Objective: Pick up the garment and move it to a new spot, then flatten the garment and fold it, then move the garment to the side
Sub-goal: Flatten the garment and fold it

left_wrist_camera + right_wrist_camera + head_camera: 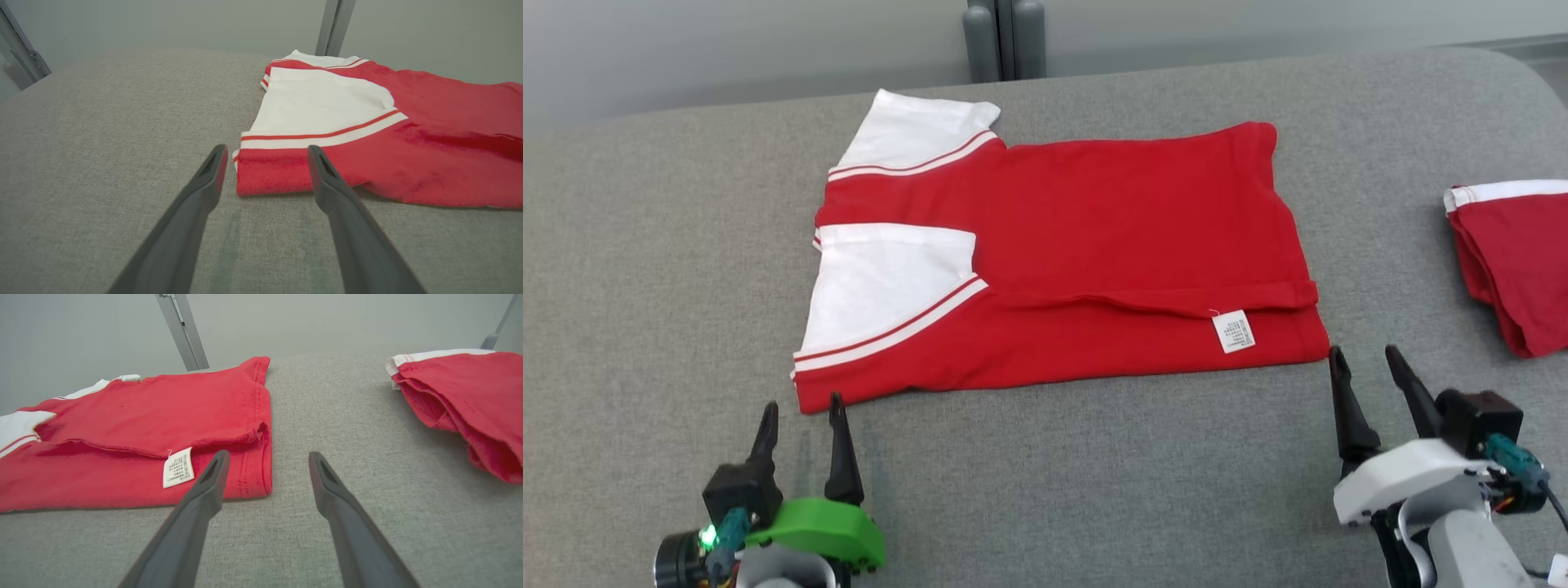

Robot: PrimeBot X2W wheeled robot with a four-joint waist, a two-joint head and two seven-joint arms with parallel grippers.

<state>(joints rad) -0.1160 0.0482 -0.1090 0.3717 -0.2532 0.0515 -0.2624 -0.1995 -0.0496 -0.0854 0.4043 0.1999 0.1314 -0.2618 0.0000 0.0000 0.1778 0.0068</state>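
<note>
Here the left hand (801, 402) and right hand (1363, 350) are hovering open and empty.
The shirt (1094, 245) is lying half folded mid-frame on the gray counter (1094, 490). Looking soft, light and limp, it is probably calling for pinches at its lower-left and lower-right corners, through both layers.

Red shirt (1094, 245) is lying flat mid-frame on the grey surface (645, 286), white sleeves out toward 9 o'clock, hem toward 3. There's a little white tag (1233, 331) near its 5 o'clock corner. Left gripper (802, 402) sits at 7 o'clock and right gripper (1362, 349) at 4. Both have their fingers spread, tips right by the shirt's near corners. A second red garment (1515, 261) is at 3 o'clock, and a grey post (1005, 37) at 12.
</note>
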